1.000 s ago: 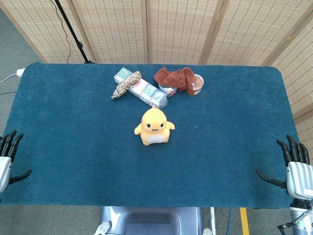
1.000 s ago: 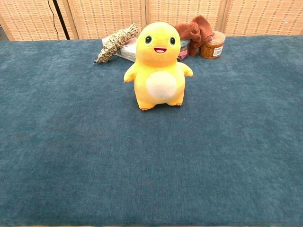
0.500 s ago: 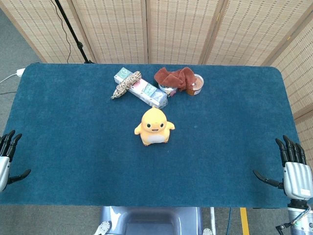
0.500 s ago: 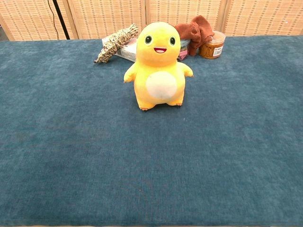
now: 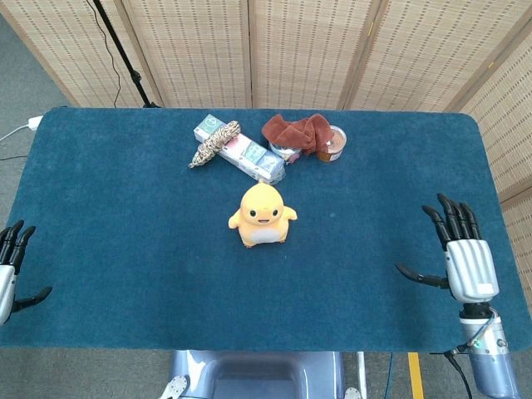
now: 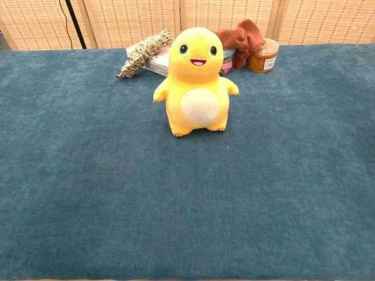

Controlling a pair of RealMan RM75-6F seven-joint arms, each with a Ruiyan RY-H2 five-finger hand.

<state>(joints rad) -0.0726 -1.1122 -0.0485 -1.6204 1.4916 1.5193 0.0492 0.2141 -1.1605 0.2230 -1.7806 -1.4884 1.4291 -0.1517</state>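
Observation:
A yellow plush toy (image 5: 263, 215) (image 6: 197, 82) stands upright in the middle of the blue table (image 5: 125, 224), facing me. My right hand (image 5: 461, 253) hovers over the table's right edge, fingers spread, holding nothing. My left hand (image 5: 8, 274) is at the table's left edge, partly cut off by the frame, fingers apart and empty. Both hands are far from the toy. Neither hand shows in the chest view.
Behind the toy lie a long carton (image 5: 241, 152) with a patterned braided roll (image 5: 214, 144) across it, a reddish-brown cloth (image 5: 295, 130) draped over a small tin (image 5: 285, 152), and an orange tub (image 5: 333, 145) (image 6: 262, 56) with a clear lid. Woven screens stand behind the table.
My right hand has moved forward and inward, from off the table's right corner to over its right edge. The left hand has barely shifted. The toy stays put.

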